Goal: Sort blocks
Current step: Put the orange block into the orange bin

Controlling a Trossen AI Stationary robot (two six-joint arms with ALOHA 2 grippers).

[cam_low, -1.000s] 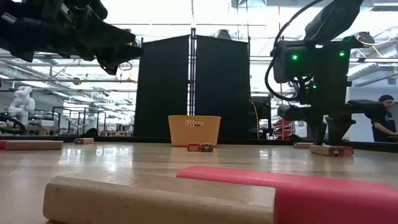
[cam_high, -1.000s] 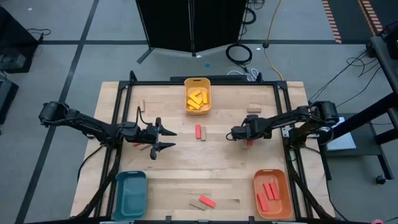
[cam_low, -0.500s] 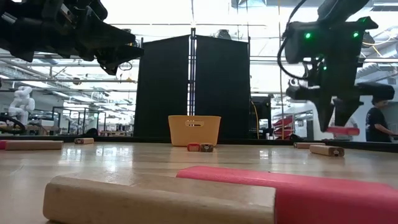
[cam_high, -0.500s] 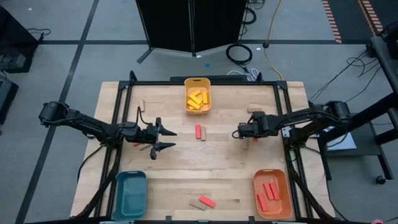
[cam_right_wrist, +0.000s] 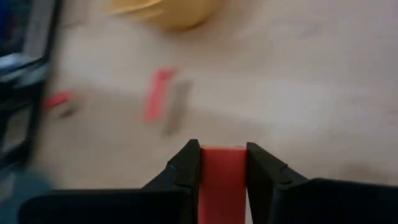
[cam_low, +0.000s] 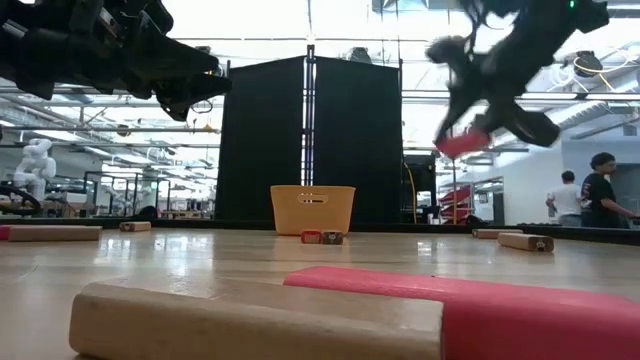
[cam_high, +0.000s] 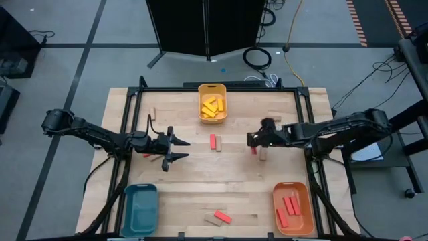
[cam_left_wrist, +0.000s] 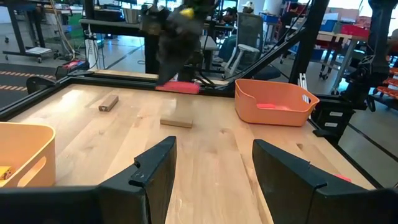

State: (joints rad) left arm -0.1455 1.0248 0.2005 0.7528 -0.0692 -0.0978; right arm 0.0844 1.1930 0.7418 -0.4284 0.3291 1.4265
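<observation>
The right gripper (cam_high: 254,142) is clamped on a red block (cam_right_wrist: 221,177), lifted clear of the table, probably so it can go to the orange tray (cam_high: 293,208), which already holds red blocks. A tan block (cam_high: 262,154) lies between them. The left gripper (cam_high: 180,150) waits, fingers apart, well away from that tray.

Table (cam_high: 187,181): pale wood, black frame. Yellow tray (cam_high: 212,90) holds yellow blocks (cam_high: 212,107). Orange tray (cam_high: 292,213) holds red blocks (cam_high: 289,205). Teal tray (cam_high: 140,207). Red block (cam_right_wrist: 222,180) between black fingers (cam_right_wrist: 185,171). Tan block (cam_high: 262,154) beside it.
</observation>
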